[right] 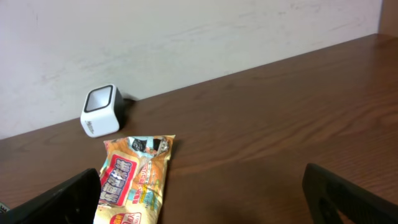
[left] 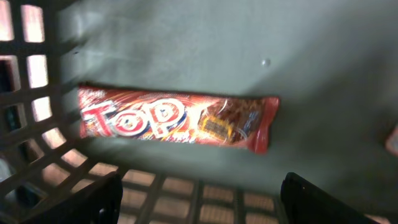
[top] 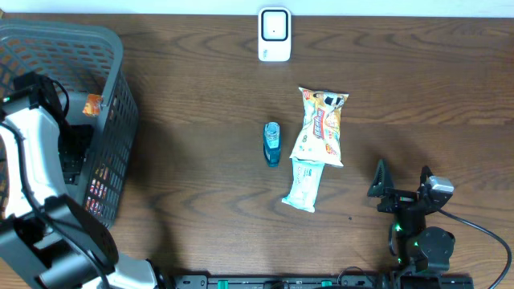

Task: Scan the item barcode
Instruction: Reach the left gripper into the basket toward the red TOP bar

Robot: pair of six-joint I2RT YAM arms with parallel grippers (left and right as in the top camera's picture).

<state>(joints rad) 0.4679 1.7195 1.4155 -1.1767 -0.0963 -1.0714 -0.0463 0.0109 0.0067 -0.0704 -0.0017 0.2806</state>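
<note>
Jaws spread wide, the left gripper [left: 202, 200] hangs inside the grey basket [top: 115, 60] above a red Top snack bar [left: 177, 121] lying on its floor, while the right gripper [right: 202, 196], also open, faces bare table to the right of the white barcode scanner [top: 274, 34]

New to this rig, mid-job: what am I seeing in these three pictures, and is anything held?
Two robot arms work at a brown wooden table. The overhead picture looks down from above; the others come from cameras on each wrist. The left gripper, open, hangs inside the grey plastic basket over a red TOP snack bar. The right gripper is open and empty. On the table lie a white box scanner, a yellow snack bag, a pale packet and a small blue item. Nothing is held.
</note>
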